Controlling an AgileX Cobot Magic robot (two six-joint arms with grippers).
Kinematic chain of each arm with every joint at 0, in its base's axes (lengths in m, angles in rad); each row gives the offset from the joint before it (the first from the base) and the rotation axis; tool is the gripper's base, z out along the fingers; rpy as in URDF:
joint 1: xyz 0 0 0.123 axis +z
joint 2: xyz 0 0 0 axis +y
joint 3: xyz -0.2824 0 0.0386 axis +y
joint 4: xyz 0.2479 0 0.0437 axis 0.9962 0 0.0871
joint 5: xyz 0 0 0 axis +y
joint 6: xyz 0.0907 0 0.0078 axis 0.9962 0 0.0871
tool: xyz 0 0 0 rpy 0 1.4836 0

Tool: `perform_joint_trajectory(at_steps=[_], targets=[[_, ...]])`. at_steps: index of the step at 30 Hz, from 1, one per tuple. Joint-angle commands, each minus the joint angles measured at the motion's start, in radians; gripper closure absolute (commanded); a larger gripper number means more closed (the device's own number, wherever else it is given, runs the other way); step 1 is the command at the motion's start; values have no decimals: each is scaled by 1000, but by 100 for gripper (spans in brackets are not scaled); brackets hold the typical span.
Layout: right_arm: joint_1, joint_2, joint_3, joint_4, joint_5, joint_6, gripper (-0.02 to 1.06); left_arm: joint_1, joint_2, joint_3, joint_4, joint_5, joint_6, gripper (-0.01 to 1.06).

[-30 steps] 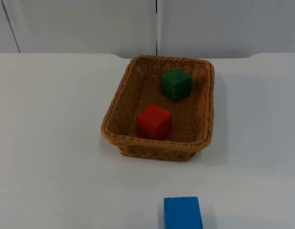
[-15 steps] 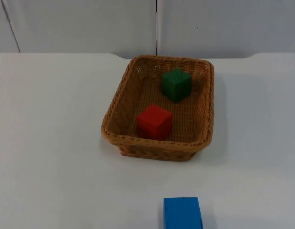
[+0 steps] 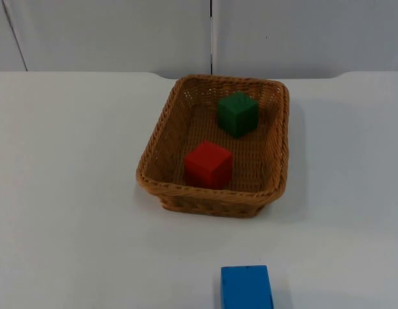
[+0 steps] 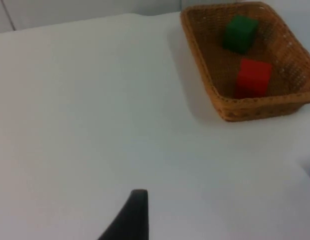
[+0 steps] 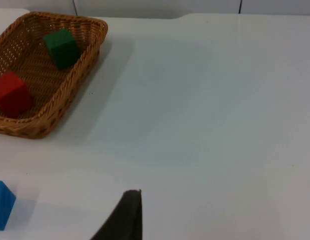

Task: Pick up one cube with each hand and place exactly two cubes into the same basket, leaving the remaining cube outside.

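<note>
Fingers' state (both grippers) unreadable; basket (image 3: 159, 138) holds red cube (image 3: 208, 165), green cube (image 3: 238, 113); blue cube (image 3: 246, 288) outside.

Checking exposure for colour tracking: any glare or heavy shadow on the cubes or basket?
Top view: even light, no glare; the basket casts a soft shadow on the table, red cube and green cube evenly lit. Left wrist view: slightly soft. Right wrist view: blue cube casts a faint shadow.

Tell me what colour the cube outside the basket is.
Blue; the cube shows best in the top view.
</note>
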Motion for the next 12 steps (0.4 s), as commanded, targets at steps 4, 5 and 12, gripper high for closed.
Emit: perform_joint_trajectory(at_steps=[4,5,12], targets=[[-8,-4,1,-3,-5,3,-1,49,-4,6,5,-4,-5,0],[-8,-4,1,-3,-5,3,-1,66,-4,6,5,-4,-5,0],[-8,-4,1,-3,-5,3,-1,150,-4,6,5,-4,-5,0]])
